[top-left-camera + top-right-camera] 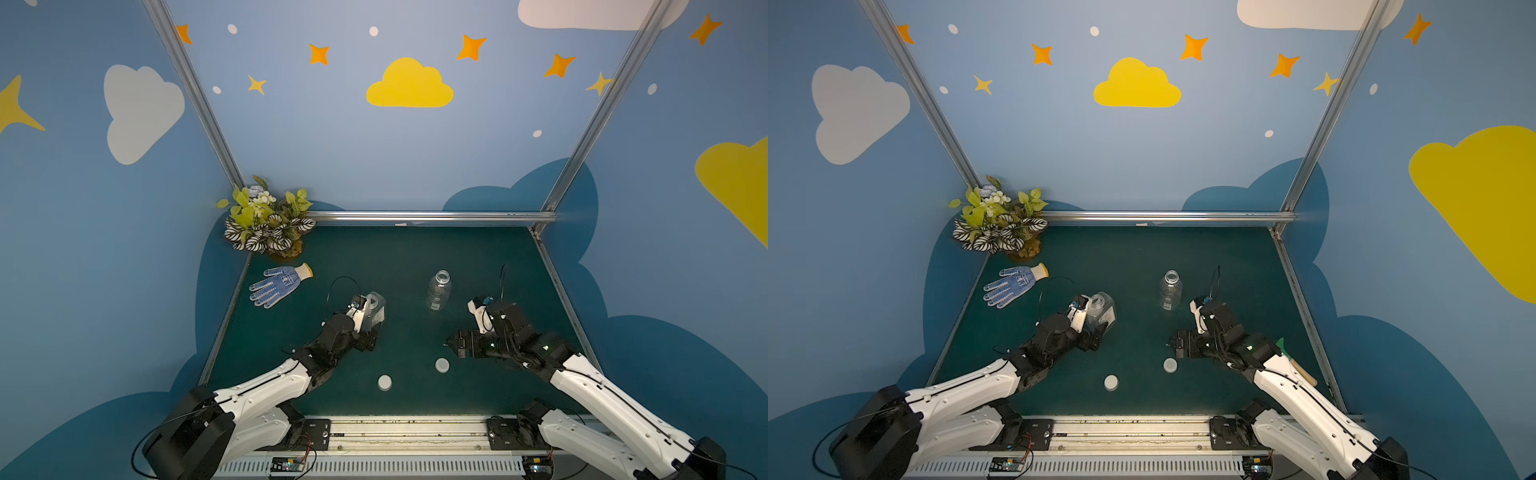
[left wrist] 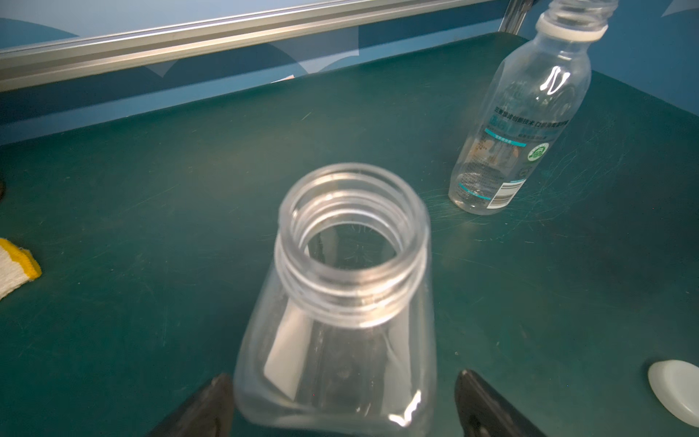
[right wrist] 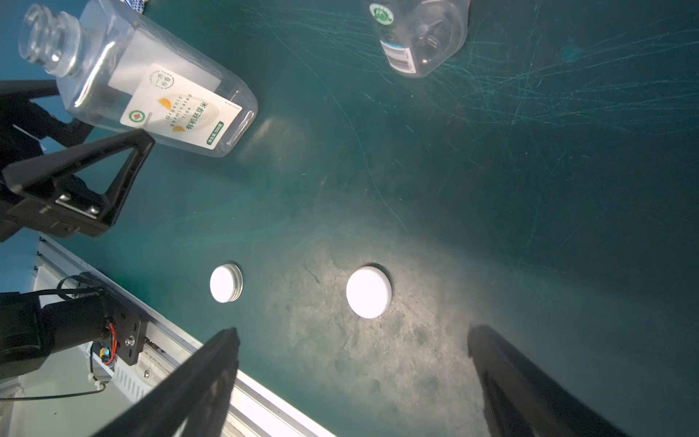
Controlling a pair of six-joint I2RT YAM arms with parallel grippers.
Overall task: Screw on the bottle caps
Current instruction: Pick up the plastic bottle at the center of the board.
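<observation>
A clear rectangular bottle [image 1: 374, 309] [image 1: 1101, 309] with a white label stands uncapped left of centre. My left gripper [image 1: 371, 329] [image 2: 344, 382] is open, its jaws on either side of the bottle's lower body [image 2: 333, 359], with a gap showing on one side. A round clear bottle [image 1: 439, 291] [image 2: 522, 125] stands uncapped further back, towards the right. Two white bottle caps lie flat near the front, one [image 1: 442, 365] [image 3: 368, 291] just below my right gripper [image 1: 452, 345] [image 3: 353, 333], the other [image 1: 385, 382] [image 3: 225, 283] further left. The right gripper is open and empty.
A blue-dotted work glove [image 1: 279, 284] lies at the left, and a potted plant [image 1: 266, 224] fills the back left corner. A metal rail [image 1: 432, 216] runs along the mat's far edge. A wooden-handled tool [image 1: 1302, 368] lies by the right edge.
</observation>
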